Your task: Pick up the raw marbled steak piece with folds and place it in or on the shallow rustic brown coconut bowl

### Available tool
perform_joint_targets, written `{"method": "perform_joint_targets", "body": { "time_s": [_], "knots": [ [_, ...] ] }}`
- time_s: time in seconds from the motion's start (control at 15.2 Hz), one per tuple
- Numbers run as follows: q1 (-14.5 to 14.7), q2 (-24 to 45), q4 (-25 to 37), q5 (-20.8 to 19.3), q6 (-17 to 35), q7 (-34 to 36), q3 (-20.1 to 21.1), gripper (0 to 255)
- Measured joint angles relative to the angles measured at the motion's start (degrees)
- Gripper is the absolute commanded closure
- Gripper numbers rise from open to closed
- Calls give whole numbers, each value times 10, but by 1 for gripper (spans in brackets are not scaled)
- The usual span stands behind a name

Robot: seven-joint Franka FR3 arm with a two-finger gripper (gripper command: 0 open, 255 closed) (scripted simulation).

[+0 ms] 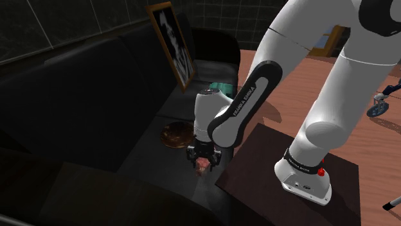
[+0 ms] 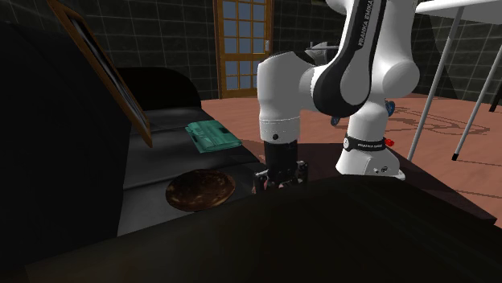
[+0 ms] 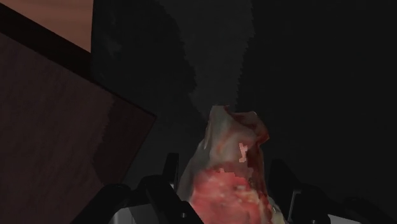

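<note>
In the second exterior view, a dark foreground mass hides the seat in front of the brown bowl point(image 2: 199, 190) and covers the tips of the jaws. The bowl rests on the dark sofa point(image 1: 96, 96). Just right of the bowl in the shoulder view, the jaws are wide open, on either side of the folded red-and-white steak point(image 1: 204, 165). Contact between steak and seat cannot be determined. In the wrist view, the picture edge cuts off the steak's lower end.
</note>
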Motion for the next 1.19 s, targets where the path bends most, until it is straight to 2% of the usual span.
{"method": "perform_joint_targets", "body": {
  "time_s": [0.26,0.59,1.19],
  "knots": [
    [1,-49,1,31,-47,-17,2,255],
    [7,-104,9,51,-106,-24,-4,255],
    [16,-183,26,63,-200,-26,-23,255]
  ]
}}
